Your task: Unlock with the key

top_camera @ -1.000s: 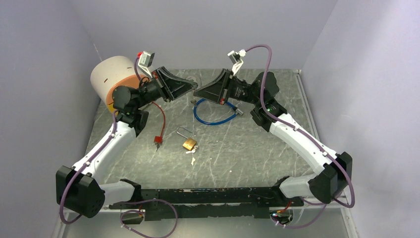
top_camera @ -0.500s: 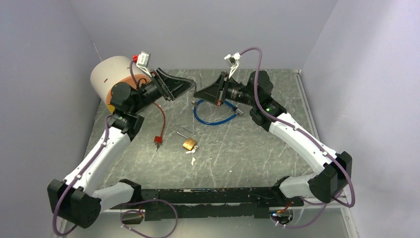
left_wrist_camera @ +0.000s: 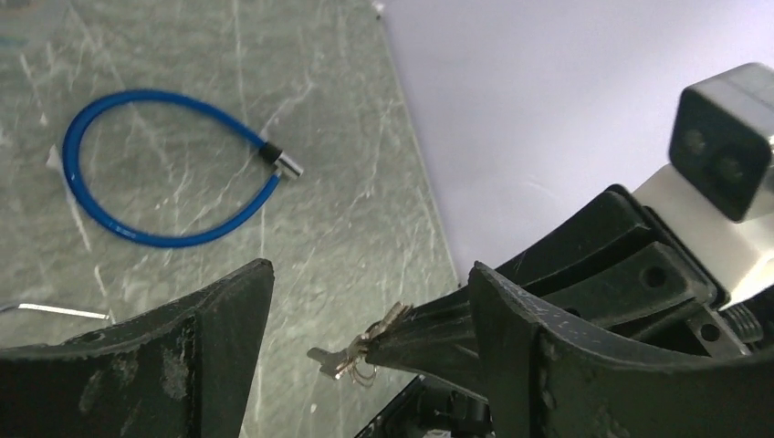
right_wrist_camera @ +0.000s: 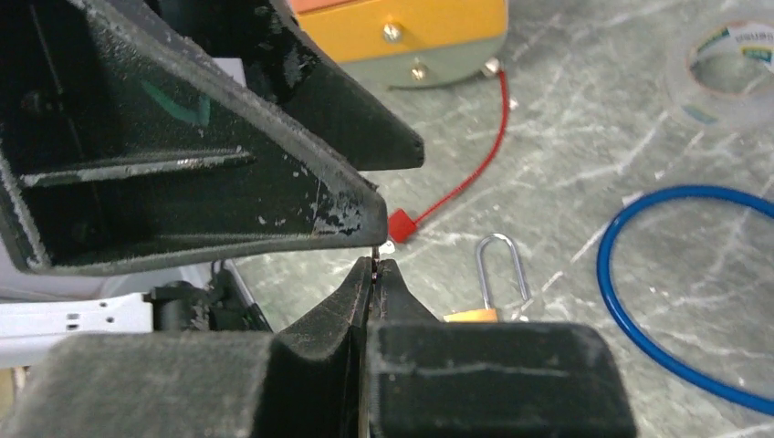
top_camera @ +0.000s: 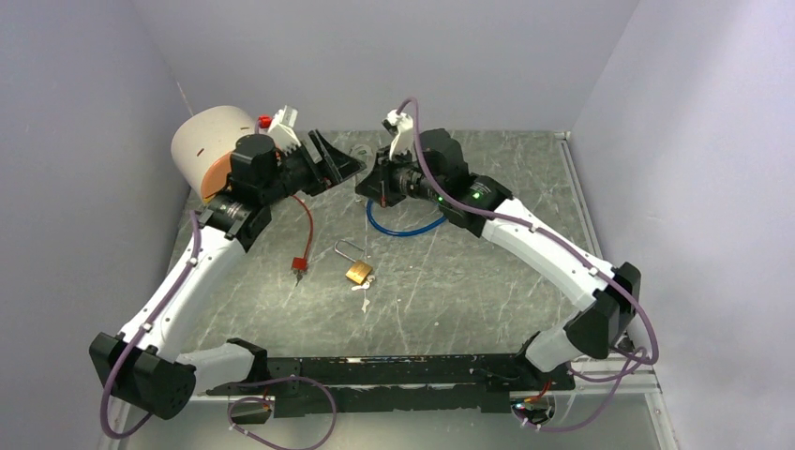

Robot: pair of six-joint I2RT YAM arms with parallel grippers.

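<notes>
One brass padlock (top_camera: 357, 272) lies nearest the arm bases on the grey surface (top_camera: 469, 281). Its shackle looks open, and just beside it is a pale scrap too small to name. Farther out lie a red cable (top_camera: 306, 220) and a blue cable loop (top_camera: 405, 223), both slack on the surface and apart from the padlock.

Beyond them, raised above the surface, the two hands meet tip to tip, and here the change has come. The left hand (left_wrist_camera: 370, 271), clenched a second ago, now stands released, its fingers wide on either side of the key (left_wrist_camera: 351, 351) and clear of it. The right hand (right_wrist_camera: 374, 266), slightly parted a moment back, is now clenched on the key, pinching it at the very tips so that the blade juts out.

The key has therefore passed to the right hand alone and hangs in the air, well apart from the padlock. By my reading the left hand is free to steady the lock. The thin pinch may let the key pivot.

Farthest back stand a white and orange cylinder (top_camera: 211, 145) and a tape roll (right_wrist_camera: 730, 64).
</notes>
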